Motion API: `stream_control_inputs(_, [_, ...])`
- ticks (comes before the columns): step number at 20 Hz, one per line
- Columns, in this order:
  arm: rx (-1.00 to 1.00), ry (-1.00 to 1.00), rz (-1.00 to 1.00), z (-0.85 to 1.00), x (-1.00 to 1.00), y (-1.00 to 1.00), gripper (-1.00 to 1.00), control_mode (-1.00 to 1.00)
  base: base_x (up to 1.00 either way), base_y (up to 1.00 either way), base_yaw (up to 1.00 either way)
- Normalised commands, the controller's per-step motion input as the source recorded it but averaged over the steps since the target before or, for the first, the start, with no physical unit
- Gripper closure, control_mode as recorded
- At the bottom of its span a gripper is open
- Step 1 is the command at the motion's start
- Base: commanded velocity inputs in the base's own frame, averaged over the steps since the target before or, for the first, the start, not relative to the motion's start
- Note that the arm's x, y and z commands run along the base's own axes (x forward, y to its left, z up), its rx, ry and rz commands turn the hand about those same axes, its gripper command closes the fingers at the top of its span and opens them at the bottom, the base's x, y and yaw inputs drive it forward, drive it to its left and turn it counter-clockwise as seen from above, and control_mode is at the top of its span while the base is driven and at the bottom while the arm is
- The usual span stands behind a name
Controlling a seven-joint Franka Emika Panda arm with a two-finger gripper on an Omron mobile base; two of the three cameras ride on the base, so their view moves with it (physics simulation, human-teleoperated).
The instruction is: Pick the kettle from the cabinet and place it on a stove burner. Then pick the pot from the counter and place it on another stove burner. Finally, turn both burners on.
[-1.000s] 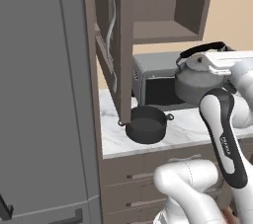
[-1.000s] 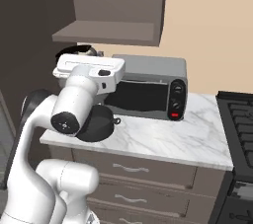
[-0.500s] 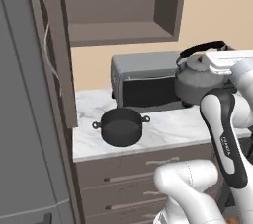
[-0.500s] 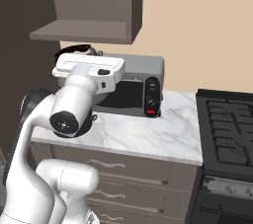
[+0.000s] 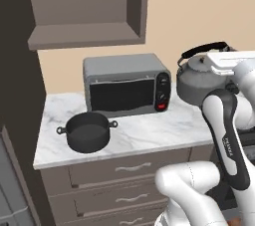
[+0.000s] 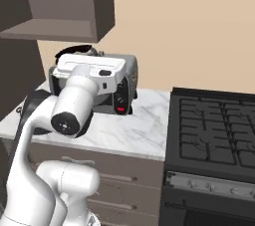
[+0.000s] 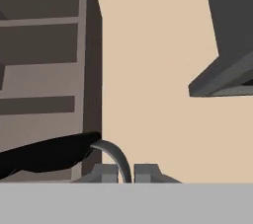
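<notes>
Shift since a second ago: both base views have slid sideways as the base drives, so the open cabinet (image 5: pixel 84 16) now sits at upper left of the left base view and the stove has come into the right half of the right base view; that is camera travel, not the things moving.
Kettle: the kettle (image 5: pixel 199 73) hangs clear of the counter at the right of the left base view, its arched black handle uppermost, level with the toaster oven (image 5: pixel 127 84) and to its right.
Pincer: the gripper (image 7: pixel 126 172) is clamped narrow on the kettle's handle, which curves between the two finger tips at the bottom of the hand view.
Pot: the pot (image 5: pixel 87 131) stands untouched on the counter (image 5: pixel 149 133), lower left of the left base view, in front of the toaster oven.
Burners: the burners (image 6: pixel 214 130) lie bare at the right of the right base view, well apart from the kettle.
Step in hand: carrying the kettle from cabinet to stove, by the look of it; first placement not yet done.
Next move: likely more travel toward the stove, then lowering the kettle squarely onto one grate before letting go, with another grate left free for the pot.
</notes>
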Motion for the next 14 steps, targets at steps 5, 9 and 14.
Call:
stream_control_inputs(5, [0.0,0.0,0.0,0.0,0.0,0.0,1.0,1.0,-0.12,-0.59,0.0])
stream_control_inputs(9, [0.0,0.0,0.0,0.0,0.0,0.0,1.0,1.0,-0.12,-0.57,0.0])
stream_control_inputs(14, [0.0,0.0,0.0,0.0,0.0,0.0,1.0,1.0,-0.07,-0.52,0.0])
